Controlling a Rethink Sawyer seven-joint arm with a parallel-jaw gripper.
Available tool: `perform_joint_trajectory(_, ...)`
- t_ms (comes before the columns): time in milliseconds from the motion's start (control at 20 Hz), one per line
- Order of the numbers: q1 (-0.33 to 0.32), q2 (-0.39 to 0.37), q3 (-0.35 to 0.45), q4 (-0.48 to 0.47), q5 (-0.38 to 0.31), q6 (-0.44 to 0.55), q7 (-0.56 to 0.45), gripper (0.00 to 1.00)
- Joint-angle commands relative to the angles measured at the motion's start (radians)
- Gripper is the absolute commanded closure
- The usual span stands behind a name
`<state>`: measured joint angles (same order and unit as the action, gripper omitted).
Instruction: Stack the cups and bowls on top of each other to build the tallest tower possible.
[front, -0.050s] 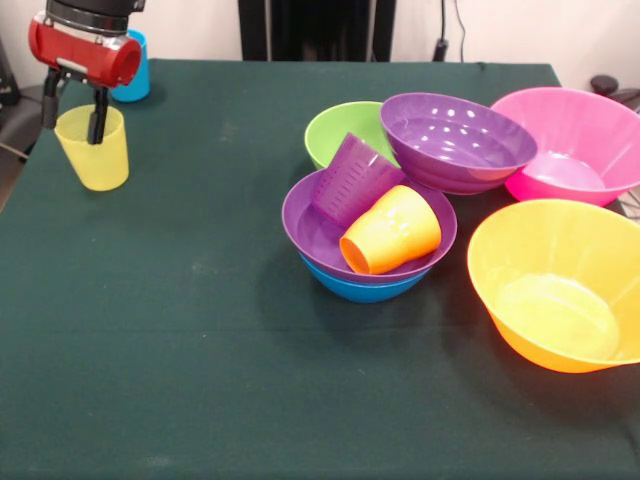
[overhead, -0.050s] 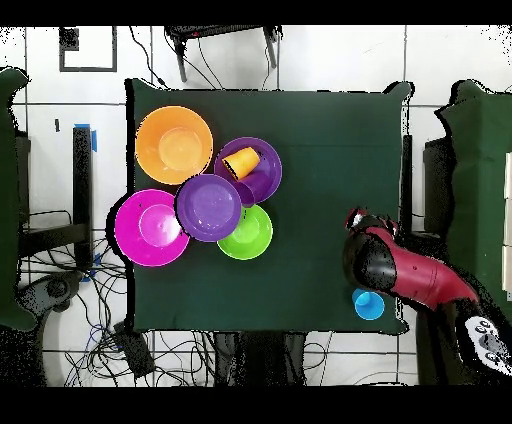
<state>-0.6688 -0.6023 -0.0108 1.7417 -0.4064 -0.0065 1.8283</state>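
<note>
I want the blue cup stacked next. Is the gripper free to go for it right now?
Probably yes: the gripper is open astride the yellow cup. The blue cup stands just behind the arm, nothing covering it, but the jaws must lift clear of the yellow one first.

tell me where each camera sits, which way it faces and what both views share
Front view: across the table from the robot, looking over the green cloth at the bowls; the gripper shows top left, jaws astride the yellow cup's rim.
Overhead view: above, looking straight down; the red arm enters bottom right.
Shared: orange cup in the purple bowl, blue cup.
</note>
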Motion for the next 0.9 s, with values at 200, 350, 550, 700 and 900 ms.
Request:
perform_joint_trajectory(200,0.031,0.040,0.035,0.000,-0.015,0.123,0.048,0.00)
perform_joint_trajectory(350,0.055,0.048,0.010,-0.008,-0.014,0.124,0.053,0.00)
perform_joint_trajectory(550,0.161,0.070,-0.097,-0.036,-0.001,0.117,0.089,0.00)
perform_joint_trajectory(700,0.183,0.079,-0.113,-0.025,0.009,0.082,0.103,0.00)
perform_joint_trajectory(900,0.152,0.072,-0.070,0.016,0.019,0.045,0.119,0.00)
